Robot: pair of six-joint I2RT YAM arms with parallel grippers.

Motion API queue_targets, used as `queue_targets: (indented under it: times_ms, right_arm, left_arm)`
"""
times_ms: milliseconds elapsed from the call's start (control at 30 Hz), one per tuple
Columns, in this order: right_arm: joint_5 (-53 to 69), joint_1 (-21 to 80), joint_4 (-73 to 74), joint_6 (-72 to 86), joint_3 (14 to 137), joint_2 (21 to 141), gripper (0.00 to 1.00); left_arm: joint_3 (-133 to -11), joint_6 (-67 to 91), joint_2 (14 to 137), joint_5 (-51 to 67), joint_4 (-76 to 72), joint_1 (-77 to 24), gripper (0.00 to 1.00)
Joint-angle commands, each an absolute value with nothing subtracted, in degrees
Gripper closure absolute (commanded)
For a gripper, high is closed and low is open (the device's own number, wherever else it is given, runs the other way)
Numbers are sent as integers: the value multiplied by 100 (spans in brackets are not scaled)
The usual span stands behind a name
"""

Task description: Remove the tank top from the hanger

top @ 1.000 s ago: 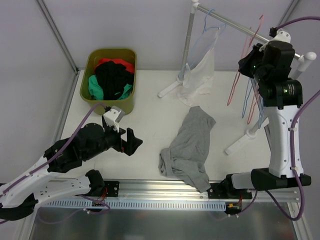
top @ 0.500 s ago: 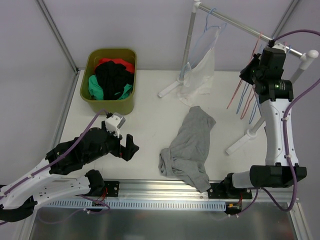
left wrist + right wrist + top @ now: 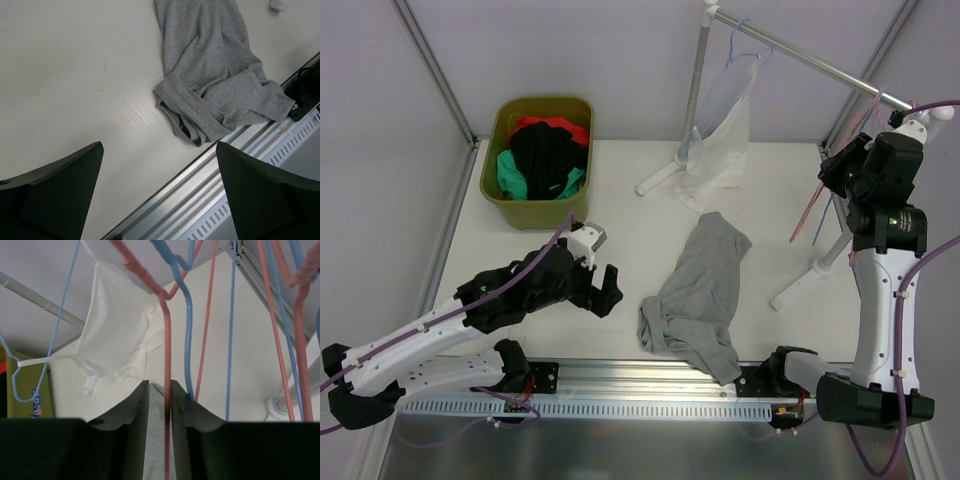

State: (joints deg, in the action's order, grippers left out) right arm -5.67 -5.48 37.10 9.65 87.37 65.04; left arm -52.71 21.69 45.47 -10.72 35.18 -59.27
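The white tank top (image 3: 725, 140) hangs on a light blue hanger (image 3: 740, 55) at the left end of the rack rod; it also shows in the right wrist view (image 3: 117, 347) with its hanger (image 3: 61, 310). My right gripper (image 3: 835, 170) is up at the rod's right end among several hangers, far from the tank top. Its jaws (image 3: 160, 382) stand a narrow gap apart, with a red hanger wire (image 3: 166, 340) between them against the right finger. My left gripper (image 3: 605, 292) is wide open and empty (image 3: 159, 150) well above the table.
A grey garment (image 3: 705, 285) lies crumpled on the table, just right of the left gripper (image 3: 215, 65). A green bin (image 3: 535, 102) of clothes stands at the back left. The rack's feet (image 3: 800, 285) rest on the table. Red and blue hangers (image 3: 232, 340) crowd the right gripper.
The left arm has moved right, toward the grey garment. The right arm has swung right and lower along the rod, and the red hanger beside it has shifted with it.
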Motion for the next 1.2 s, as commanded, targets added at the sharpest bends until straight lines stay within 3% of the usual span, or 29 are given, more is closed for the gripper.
queue_targets:
  times_ms: [0,33,67,167,367,700,867,1167]
  right_arm:
    - [51,-615,3419,826,8771,6311,72]
    - [157,-615,3462,800,8763,6284,68]
    - [176,-615,3498,765,8754,6188,55]
    - [115,-624,3533,730,8596,5925,35]
    - [105,-624,3630,659,8192,5380,13]
    - [378,-624,4086,457,8051,4238,1]
    - [1183,-624,4280,326,7744,3088,0]
    - [2469,-615,4816,141,7875,2312,0]
  left_arm:
    - [-5142,2250,4693,-809,2796,-5950,1]
    - [-5098,2250,4746,-791,2604,-5950,1]
    - [-5080,2250,4781,-730,2506,-5950,1]
    - [-5106,2206,5035,-493,2234,-5950,1]
    - [-5168,2188,5466,-290,1987,-5994,1]
    - [-5168,1978,6204,597,1117,-6195,1]
    - [-5466,1539,7398,46,1063,-6793,1]
    - [-6529,1363,9684,-97,756,-7136,1]
